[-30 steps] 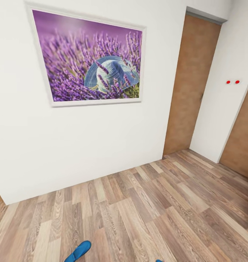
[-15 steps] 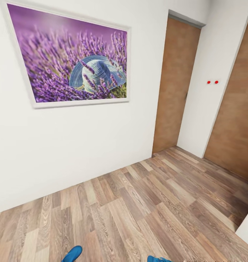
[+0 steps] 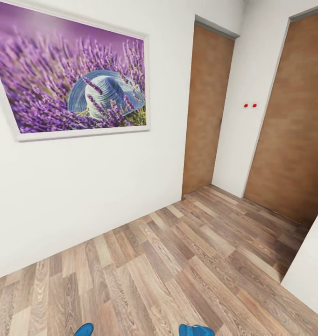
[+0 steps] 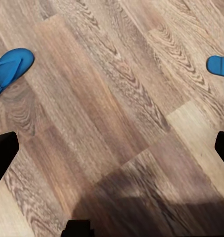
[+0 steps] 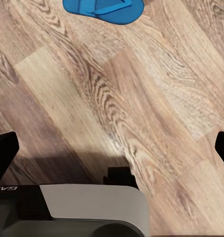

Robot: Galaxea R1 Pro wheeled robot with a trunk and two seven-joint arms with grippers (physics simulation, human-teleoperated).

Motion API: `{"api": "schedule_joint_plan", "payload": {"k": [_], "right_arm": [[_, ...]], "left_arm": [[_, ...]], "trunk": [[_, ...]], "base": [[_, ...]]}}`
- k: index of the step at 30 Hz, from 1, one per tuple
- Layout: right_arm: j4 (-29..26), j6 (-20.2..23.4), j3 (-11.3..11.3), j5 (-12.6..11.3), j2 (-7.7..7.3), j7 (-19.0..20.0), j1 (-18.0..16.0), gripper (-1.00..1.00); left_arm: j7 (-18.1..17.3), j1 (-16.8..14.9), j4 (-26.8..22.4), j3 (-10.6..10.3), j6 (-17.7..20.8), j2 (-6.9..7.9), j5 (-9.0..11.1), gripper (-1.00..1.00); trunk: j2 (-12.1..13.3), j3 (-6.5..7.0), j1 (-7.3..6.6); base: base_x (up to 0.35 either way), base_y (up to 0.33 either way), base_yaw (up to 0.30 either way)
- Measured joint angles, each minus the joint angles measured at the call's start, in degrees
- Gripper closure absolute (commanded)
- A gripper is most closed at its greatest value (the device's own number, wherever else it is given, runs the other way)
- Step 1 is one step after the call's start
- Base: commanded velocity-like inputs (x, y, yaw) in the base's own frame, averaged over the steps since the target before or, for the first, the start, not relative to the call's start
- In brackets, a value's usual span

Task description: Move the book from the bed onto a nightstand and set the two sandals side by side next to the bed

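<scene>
the head camera faces a white wall with the lavender picture (image 3: 70,84), 2 brown doors (image 3: 206,109) and the wood-plank floor (image 3: 177,261); the 2 sandals lie on that floor well apart, 1 (image 3: 84,329) at the lower left edge and the other (image 3: 196,330) at lower centre. the left gripper (image 4: 112,148) is spread wide over bare planks between both sandals, gripping nothing; the right gripper (image 5: 112,148) is likewise spread and empty, a sandal (image 5: 103,10) lying ahead of it.

You see a bright, evenly lit room; soft shadows darken the wood floor (image 4: 141,207) in both wrist views, and straight lines tilt near the head view's edges.
</scene>
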Motion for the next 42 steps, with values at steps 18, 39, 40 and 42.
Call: {"api": "schedule_joint_plan", "payload": {"k": [18,39,40,42], "right_arm": [[0.0,0.0,0.0,0.0,0.00,0.0,0.0,-1.00],[0.0,0.0,0.0,0.0,0.00,0.0,0.0,-1.00],[0.0,0.0,0.0,0.0,0.00,0.0,0.0,-1.00],[0.0,0.0,0.0,0.0,0.00,0.0,0.0,-1.00]], "left_arm": [[0.0,0.0,0.0,0.1,0.0,0.00,0.1,-1.00],[0.0,0.0,0.0,0.0,0.0,0.00,0.0,-1.00],[0.0,0.0,0.0,0.0,0.0,0.00,0.0,-1.00],[0.0,0.0,0.0,0.0,0.0,0.00,0.0,-1.00]], "trunk": [[0.0,0.00,0.00],[0.0,0.00,0.00],[0.0,0.00,0.00],[0.0,0.00,0.00]], "base": [[0.000,0.000,-0.214],[0.000,0.000,-0.275],[0.000,0.000,-0.280],[0.000,0.000,-0.280]]}}
